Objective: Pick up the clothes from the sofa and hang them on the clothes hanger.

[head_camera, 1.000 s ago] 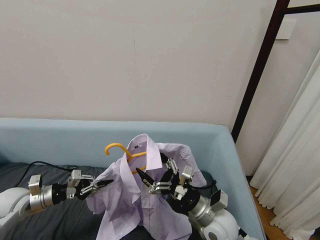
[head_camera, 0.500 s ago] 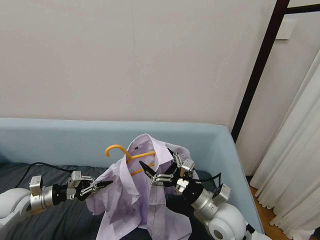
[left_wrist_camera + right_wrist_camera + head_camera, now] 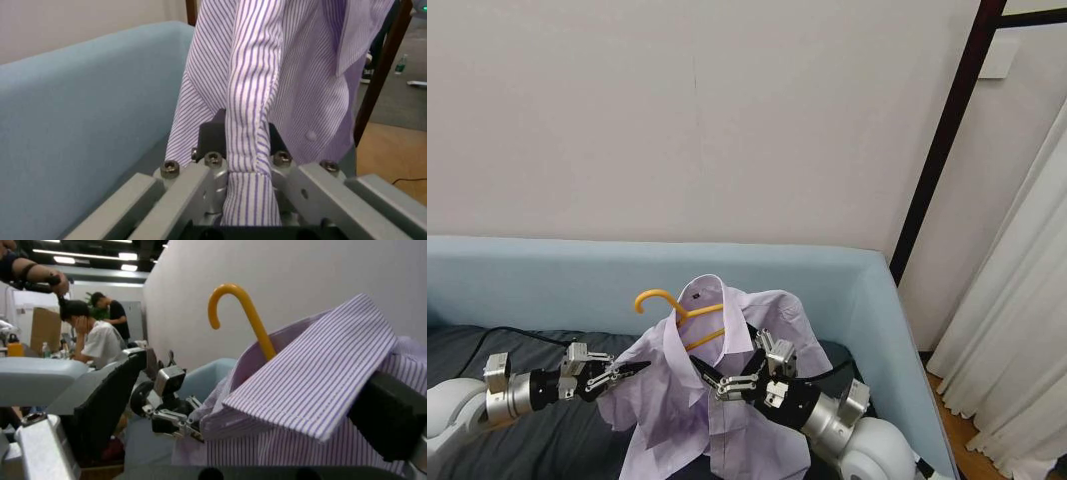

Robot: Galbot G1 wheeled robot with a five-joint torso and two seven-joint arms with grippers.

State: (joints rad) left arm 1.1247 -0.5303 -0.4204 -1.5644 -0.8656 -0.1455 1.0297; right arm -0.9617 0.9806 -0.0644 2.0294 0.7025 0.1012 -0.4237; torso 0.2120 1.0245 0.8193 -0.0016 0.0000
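A purple striped shirt [image 3: 727, 420] hangs on an orange hanger [image 3: 659, 297] above the sofa. My left gripper [image 3: 627, 374] is shut on the shirt's left edge; in the left wrist view a folded strip of the striped fabric [image 3: 248, 100] runs down between its fingers [image 3: 213, 135]. My right gripper [image 3: 723, 386] sits against the shirt front just below the collar, wide open. In the right wrist view the collar [image 3: 313, 385] lies against my black finger pad [image 3: 393, 415], the hanger hook [image 3: 233, 305] rises behind it, and my left gripper [image 3: 170, 415] shows farther off.
The sofa has a light blue backrest [image 3: 547, 280] and a dark grey seat [image 3: 517, 450]. A black rack pole [image 3: 937, 140] stands at the right against the wall, with a white curtain [image 3: 1017, 330] beside it. A black cable [image 3: 517, 330] trails over the seat.
My right gripper has dropped lower and a little leftward on the shirt front, and the collar has sunk slightly with it. The left gripper keeps its hold in the same place.
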